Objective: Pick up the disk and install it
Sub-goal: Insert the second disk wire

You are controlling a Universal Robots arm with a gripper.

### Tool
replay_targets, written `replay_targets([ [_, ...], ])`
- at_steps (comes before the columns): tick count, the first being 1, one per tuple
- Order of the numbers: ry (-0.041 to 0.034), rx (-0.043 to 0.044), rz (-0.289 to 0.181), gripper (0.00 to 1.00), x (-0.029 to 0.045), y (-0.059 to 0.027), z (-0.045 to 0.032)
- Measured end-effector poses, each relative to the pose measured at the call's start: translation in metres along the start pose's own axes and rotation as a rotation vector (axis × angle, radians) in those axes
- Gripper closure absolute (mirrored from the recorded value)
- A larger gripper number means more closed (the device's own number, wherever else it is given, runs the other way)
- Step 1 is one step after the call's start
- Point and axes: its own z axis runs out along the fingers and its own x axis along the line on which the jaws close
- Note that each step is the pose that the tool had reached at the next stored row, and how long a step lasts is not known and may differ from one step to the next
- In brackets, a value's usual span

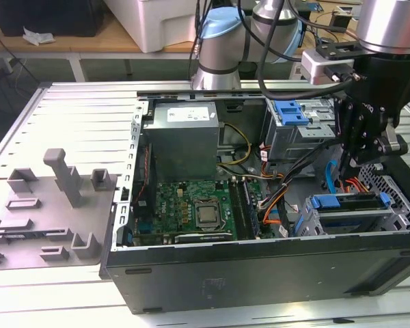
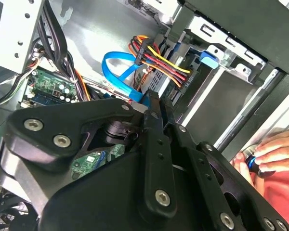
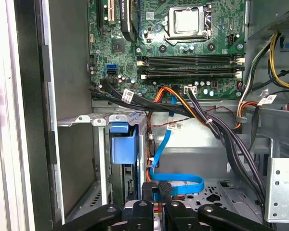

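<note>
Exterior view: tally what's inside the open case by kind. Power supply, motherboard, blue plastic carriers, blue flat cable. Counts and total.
grey power supply: 1
green motherboard: 1
blue plastic carriers: 2
blue flat cable: 1
Total: 5

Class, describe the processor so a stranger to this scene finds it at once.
Start at the open black computer case lying on its side. A green motherboard lies on its floor. Near the board's middle sits the processor, a bare silver square in a metal frame, unlike the dark chips around it.
</note>
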Motion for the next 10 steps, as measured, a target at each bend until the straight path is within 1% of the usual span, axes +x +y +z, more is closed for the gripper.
replay_targets([
  [1,-0.0028,-0.0006,0.003,0.84,0.0001,0.0,0.0001],
  [2,-0.0072,-0.001,0.006,0.84,0.0002,0.0,0.0001],
  [3,-0.0145,-0.0015,0.009,0.84,0.0004,-0.0001,0.0001],
  [4,-0.0254,-0.0024,0.013,0.84,0.001,-0.0001,0.0002],
  [6,-0.0296,-0.0044,0.014,0.84,0.0021,-0.0005,0.0003],
  [10,-0.0335,-0.0144,0.014,0.84,0.0057,-0.0035,0.0009],
])
